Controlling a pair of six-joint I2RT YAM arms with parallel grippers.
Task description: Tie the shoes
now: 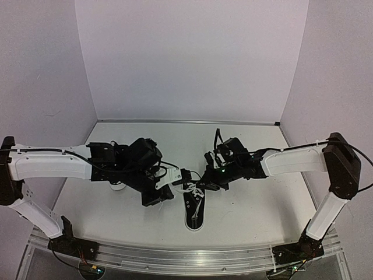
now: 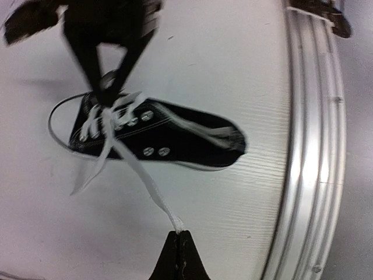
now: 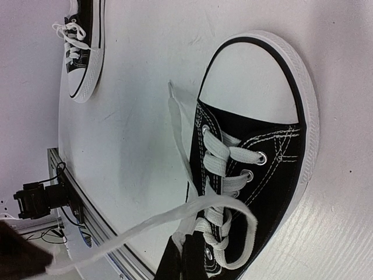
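One black sneaker (image 1: 194,211) with white laces lies mid-table, its toe cap toward the far edge. It also shows in the left wrist view (image 2: 180,137) and the right wrist view (image 3: 268,169). My left gripper (image 2: 178,234) is shut on the end of one white lace (image 2: 140,172), pulled taut away from the shoe. My right gripper (image 3: 187,252) is shut on the other lace beside the top eyelets, where a loop (image 3: 247,233) stands. The second sneaker (image 3: 81,49) lies apart on the table; in the top view only its white toe (image 1: 118,186) shows under my left arm.
The metal rail (image 2: 309,151) runs along the table's near edge, close to the shoe's heel. White walls enclose the table on three sides. The two arms (image 1: 58,163) meet over the table's middle.
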